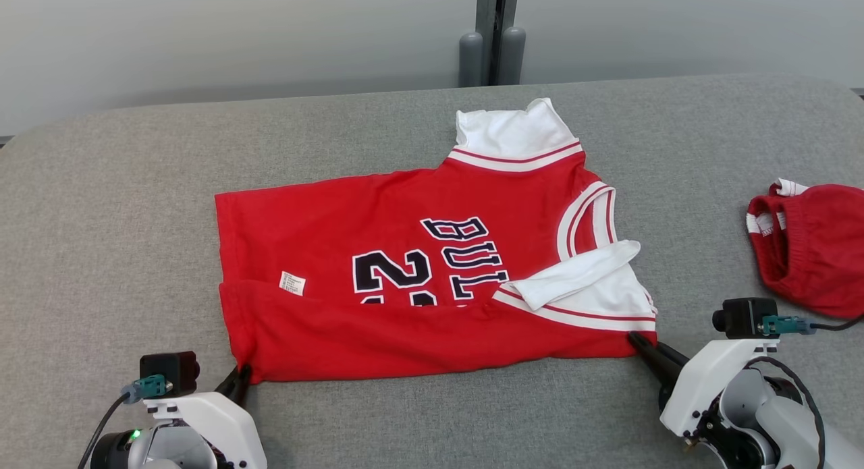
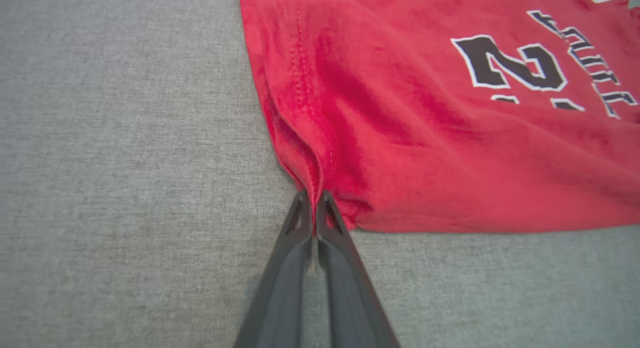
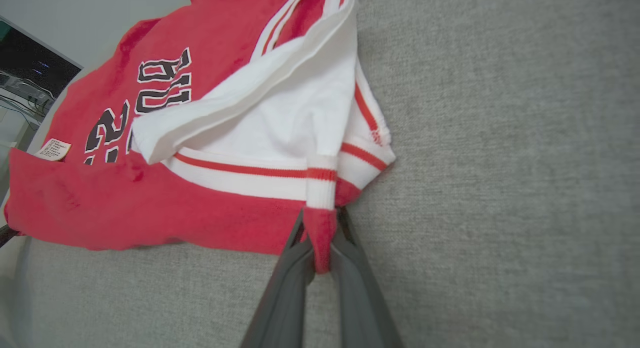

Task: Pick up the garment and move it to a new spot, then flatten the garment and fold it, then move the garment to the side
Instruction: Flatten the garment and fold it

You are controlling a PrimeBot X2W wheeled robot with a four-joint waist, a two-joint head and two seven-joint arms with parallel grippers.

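My left pincer [image 1: 237, 381] is closed on the near left corner of the red jersey [image 1: 378, 334] — in its wrist view the fingers [image 2: 300, 223] pinch the hem fold tight. The jersey lies flat mid-table [image 1: 101, 219], with its near edge folded over the bottom of the numerals and its white sleeves toward the right. My right pincer [image 1: 640, 342] grips the near right corner — red cloth is bunched between its fingers [image 3: 295, 248]. Well apart, at the far right, sits another red garment [image 1: 810, 246].

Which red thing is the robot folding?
Look at the big grey table. In its middle lies a red jersey, its near corners pinched by the left tool and right tool. Unlike the crumpled red garment at the right edge, it has white sleeves and black numbers.
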